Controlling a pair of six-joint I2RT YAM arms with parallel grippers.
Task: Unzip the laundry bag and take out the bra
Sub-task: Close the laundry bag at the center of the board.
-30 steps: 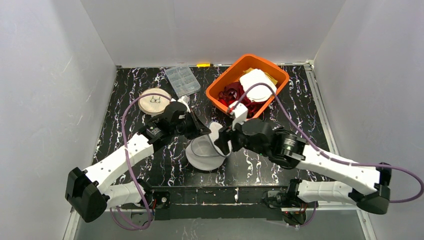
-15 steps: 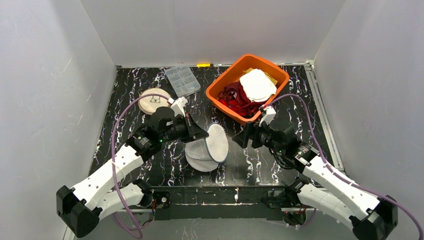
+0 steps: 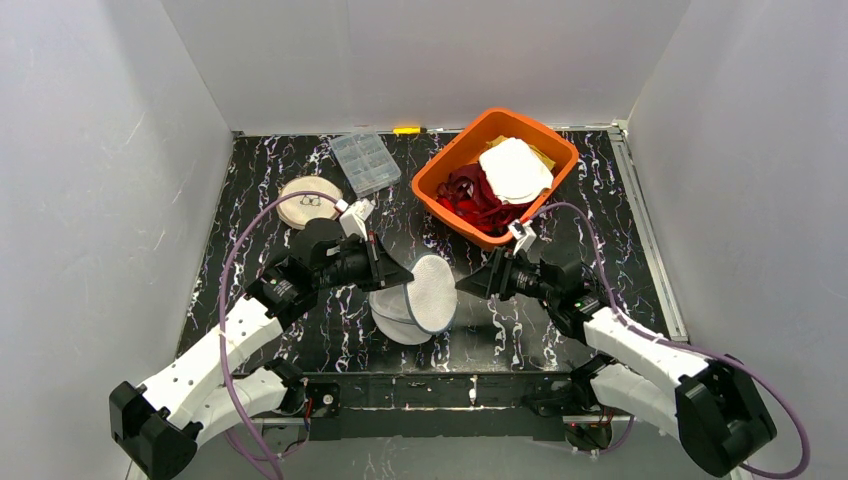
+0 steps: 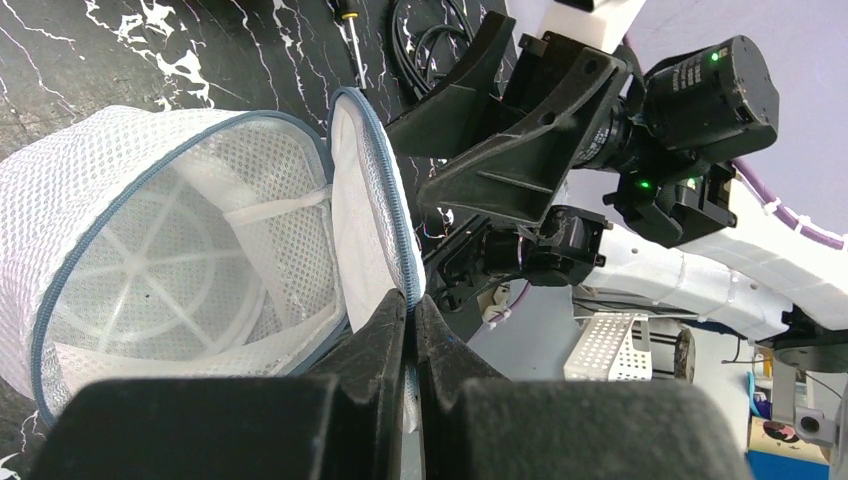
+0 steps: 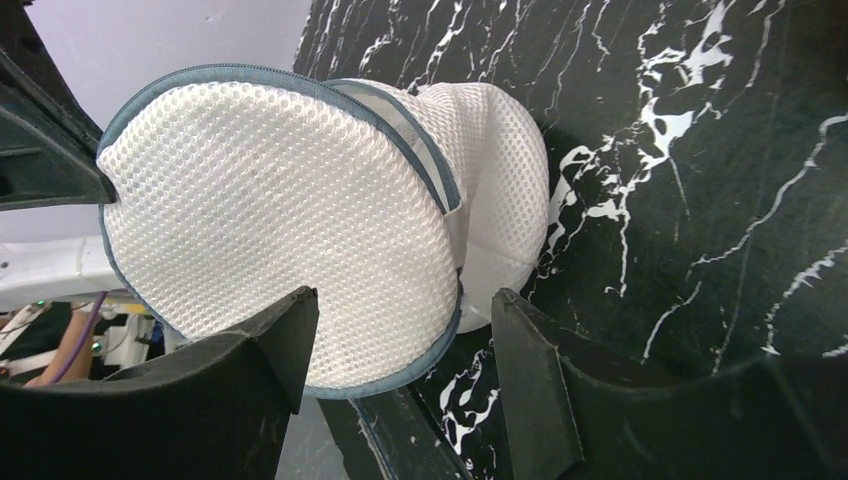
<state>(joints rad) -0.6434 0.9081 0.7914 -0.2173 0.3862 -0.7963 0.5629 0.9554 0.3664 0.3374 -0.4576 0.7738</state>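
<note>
The white mesh laundry bag lies on the black marbled table, unzipped, its round lid standing up. My left gripper is shut on the lid's blue zipper rim and holds the lid raised. In the left wrist view the bag's inside shows white mesh and straps; no bra is plainly visible. My right gripper is open, just right of the lid, its fingers either side of the lid's lower edge without touching it.
An orange basket with red and white garments stands at the back right. A clear compartment box and a round wooden disc lie at the back left. A yellow item lies at the far edge.
My right arm has drawn back from the bag, then edged its open gripper toward the lid again. My left gripper has kept its hold and raised the lid upright.
</note>
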